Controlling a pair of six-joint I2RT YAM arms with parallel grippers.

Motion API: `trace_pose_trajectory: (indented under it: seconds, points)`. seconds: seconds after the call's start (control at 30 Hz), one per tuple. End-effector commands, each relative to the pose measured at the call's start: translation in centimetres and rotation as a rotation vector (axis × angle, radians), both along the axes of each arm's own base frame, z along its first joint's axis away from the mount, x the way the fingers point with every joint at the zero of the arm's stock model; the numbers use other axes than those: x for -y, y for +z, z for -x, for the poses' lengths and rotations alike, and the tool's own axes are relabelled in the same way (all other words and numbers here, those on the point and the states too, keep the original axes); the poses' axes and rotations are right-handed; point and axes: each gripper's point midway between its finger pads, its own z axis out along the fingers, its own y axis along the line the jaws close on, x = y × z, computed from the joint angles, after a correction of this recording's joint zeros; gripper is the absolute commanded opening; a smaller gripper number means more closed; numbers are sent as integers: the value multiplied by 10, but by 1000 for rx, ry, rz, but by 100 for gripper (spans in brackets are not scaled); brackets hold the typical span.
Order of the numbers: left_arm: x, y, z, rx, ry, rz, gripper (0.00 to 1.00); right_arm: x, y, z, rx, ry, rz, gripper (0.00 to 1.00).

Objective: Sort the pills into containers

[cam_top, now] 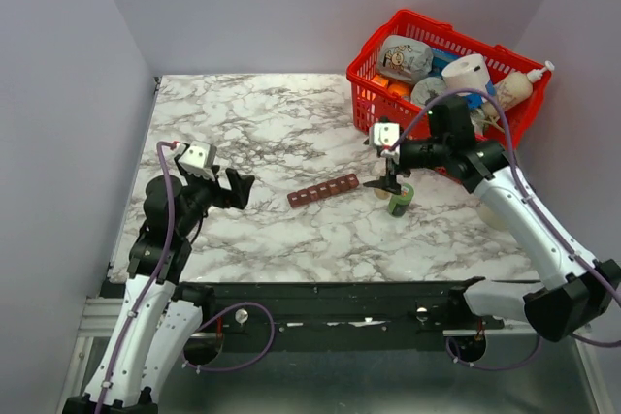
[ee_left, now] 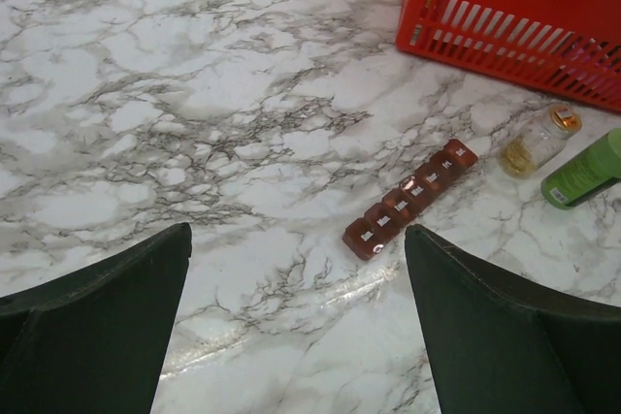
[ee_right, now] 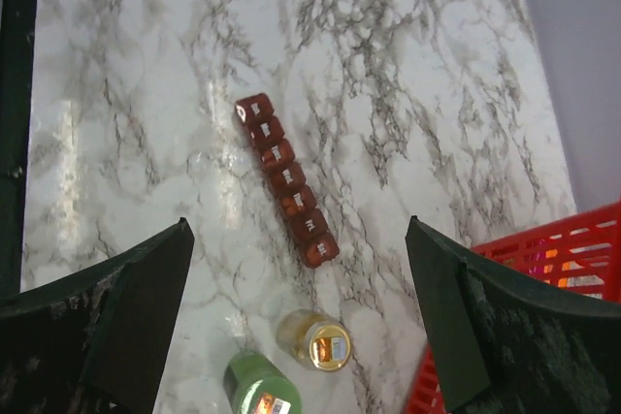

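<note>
The dark red-brown pill organiser strip lies on the marble table with all lids shut; it also shows in the left wrist view and the right wrist view. A small clear bottle with a gold cap stands just right of the strip's end, holding yellowish contents; loose pills cannot be made out. My right gripper is open and empty, hovering above the small bottle and a green bottle. My left gripper is open and empty, well left of the strip.
A red mesh basket full of bottles and packets stands at the back right, close behind the right gripper. The green bottle stands beside the small bottle. Walls enclose the table on the left, back and right.
</note>
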Motion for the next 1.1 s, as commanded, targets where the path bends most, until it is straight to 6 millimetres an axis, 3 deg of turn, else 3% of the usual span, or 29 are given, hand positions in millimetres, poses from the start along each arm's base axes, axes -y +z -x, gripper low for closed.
trace_pose_trajectory:
  seconds: [0.0, 0.07, 0.17, 0.27, 0.33, 0.4, 0.47, 0.5, 0.6, 0.77, 1.07]
  points:
    - [20, -8, 1, -29, -100, 59, 99, -10, -63, 17, 145, 300, 201, 100]
    - [27, -21, -1, -96, -116, 103, 99, -19, -89, 16, 168, 350, 282, 100]
    - [36, -46, -4, -239, -94, 233, 99, -41, -109, 8, 207, 404, 325, 100]
    - [50, -71, -5, -354, -99, 365, 88, -63, -116, -5, 232, 412, 322, 99]
    - [57, -80, -9, -384, -118, 429, 79, -75, -131, -18, 219, 416, 342, 99]
    - [63, -95, -14, -436, -128, 450, 69, -86, -151, -23, 194, 432, 370, 97]
    - [66, -110, -20, -496, -119, 450, 61, -95, -160, -29, 201, 430, 396, 96]
    - [66, -112, -25, -503, -108, 453, 52, -100, -164, -33, 203, 422, 398, 96]
    - [71, -132, -34, -576, -96, 476, 41, -114, -177, -40, 191, 417, 410, 95]
    - [78, -167, -42, -685, -84, 470, 37, -132, -197, -47, 174, 423, 442, 93]
    - [98, -184, -54, -739, -128, 510, 37, -142, -228, -44, 125, 438, 494, 88]
